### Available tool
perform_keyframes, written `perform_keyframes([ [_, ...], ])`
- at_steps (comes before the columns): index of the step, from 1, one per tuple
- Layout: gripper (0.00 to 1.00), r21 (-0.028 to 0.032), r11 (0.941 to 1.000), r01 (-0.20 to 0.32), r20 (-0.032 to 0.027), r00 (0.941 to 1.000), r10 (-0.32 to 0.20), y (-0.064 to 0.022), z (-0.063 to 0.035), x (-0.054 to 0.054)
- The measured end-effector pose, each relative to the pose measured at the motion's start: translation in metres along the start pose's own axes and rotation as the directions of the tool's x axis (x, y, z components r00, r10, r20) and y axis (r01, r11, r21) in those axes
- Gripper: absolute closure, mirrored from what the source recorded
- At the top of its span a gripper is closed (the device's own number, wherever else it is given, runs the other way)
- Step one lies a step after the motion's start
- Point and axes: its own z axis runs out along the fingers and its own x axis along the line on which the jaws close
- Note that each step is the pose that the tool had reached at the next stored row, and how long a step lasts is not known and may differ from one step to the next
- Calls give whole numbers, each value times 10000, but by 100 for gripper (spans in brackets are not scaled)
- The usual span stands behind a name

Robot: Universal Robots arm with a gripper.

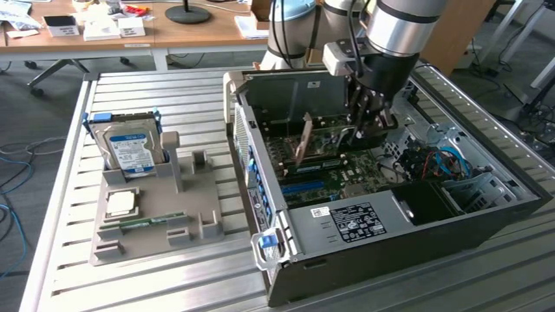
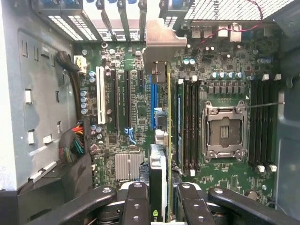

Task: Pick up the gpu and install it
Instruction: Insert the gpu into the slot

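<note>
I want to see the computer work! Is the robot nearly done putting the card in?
About halfway. The card is already off the grey tray and inside the computer case. The gripper holds it upright, close by the blue slot. Whether it is pushed in, I cannot tell.

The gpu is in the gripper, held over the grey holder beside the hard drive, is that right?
Not quite. The gpu is in the gripper, but it is held inside the open computer case, over the motherboard, not over the grey holder beside the hard drive. The exterior view shows this.
</note>
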Motion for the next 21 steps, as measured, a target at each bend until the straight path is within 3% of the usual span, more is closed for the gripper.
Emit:
perform_keyframes([
  [5, 73, 1, 10000, -15, -2, 10000, 15, 55, 13, 3],
  [16, 73, 21, 9993, -381, -21, 9993, 381, 272, 65, 7],
  [21, 73, 30, 9984, -559, -34, 9984, 559, 302, 113, 10],
])
